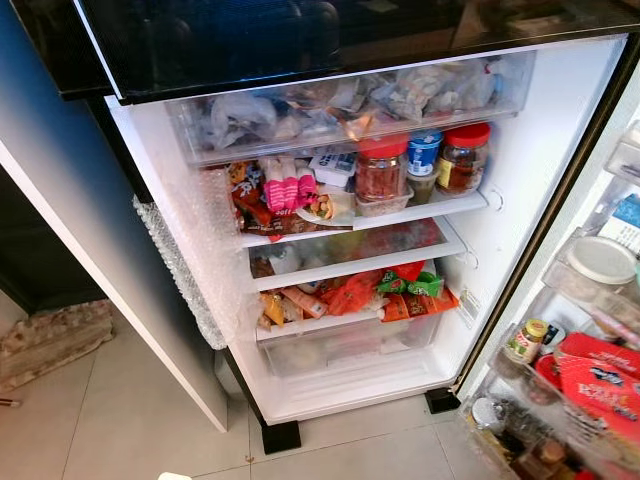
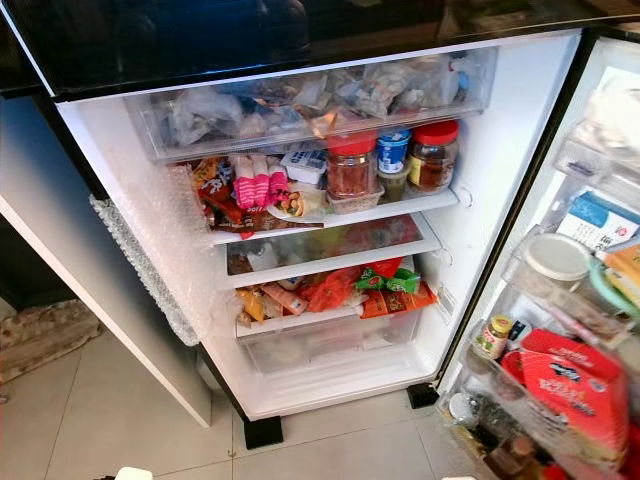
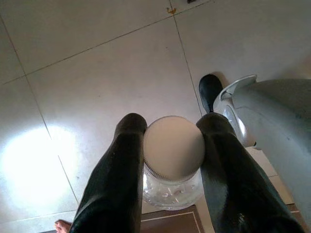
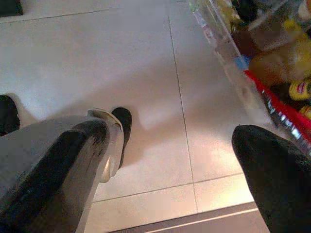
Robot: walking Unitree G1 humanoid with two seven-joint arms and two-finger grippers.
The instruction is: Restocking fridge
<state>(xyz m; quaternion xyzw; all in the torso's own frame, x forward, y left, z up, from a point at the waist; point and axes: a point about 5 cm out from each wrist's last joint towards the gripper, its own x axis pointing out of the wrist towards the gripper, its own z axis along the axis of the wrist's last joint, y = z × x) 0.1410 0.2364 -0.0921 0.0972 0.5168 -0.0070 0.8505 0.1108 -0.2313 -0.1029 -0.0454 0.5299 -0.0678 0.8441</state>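
The fridge [image 1: 540, 170] stands open before me, its shelves crowded. Red-lidded jars [image 1: 382, 170] and a blue-lidded tub [image 1: 424, 152] sit on the upper shelf under a clear drawer of bags [image 1: 350, 100]. Snack packets [image 1: 380, 295] lie on the lower shelf above an almost bare bottom drawer [image 1: 340, 352]. In the left wrist view my left gripper [image 3: 172, 127] is shut on a clear jar with a pale round lid [image 3: 174, 148], held low over the tiled floor. My right gripper [image 4: 170, 141] hangs open over the floor beside the door shelves, holding nothing.
The fridge door [image 1: 590, 380] swings out at the right, its racks full of red packets, jars and tubs. A grey cabinet side [image 1: 90, 250] flanks the left. A brown mat [image 1: 50, 340] lies on the tiles at far left. My own black foot [image 3: 210, 92] shows below.
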